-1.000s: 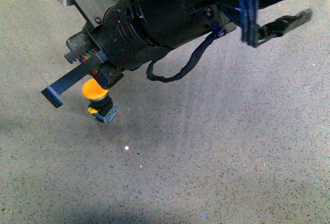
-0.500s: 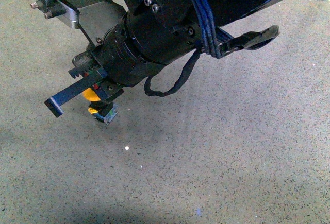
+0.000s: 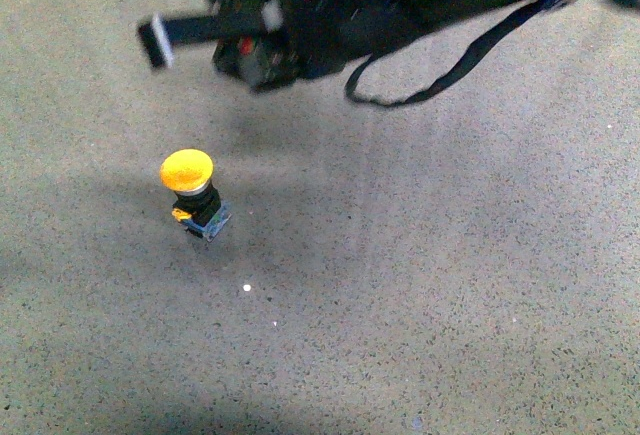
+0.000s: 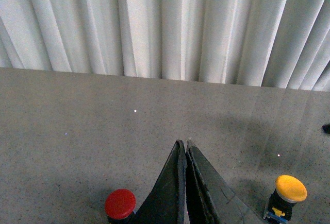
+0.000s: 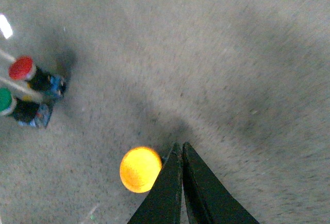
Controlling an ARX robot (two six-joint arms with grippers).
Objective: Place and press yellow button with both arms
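Black right tool [image 5: 181, 144], closed, aloft near upright yellow button [image 3: 190, 187]; left tool [image 4: 184, 142] closed too.

The front view runs dim and grainy, with a cold grey cast over the worktop [image 3: 450, 285]. The right arm [image 3: 330, 15] smears across the top, blurred by motion, and throws a broad soft shadow around the yellow button [image 3: 190, 190], whose cap glows saturated. A darker band sits along the near edge. The left wrist view is the brightest and sharpest: the curtain [image 4: 165, 28] is evenly lit, and the left claw [image 4: 184, 147], close to the lens, carries a dull sheen. The right wrist view is soft and streaked. There the right claw [image 5: 181, 147] is a black silhouette, and white glare flares at one edge.
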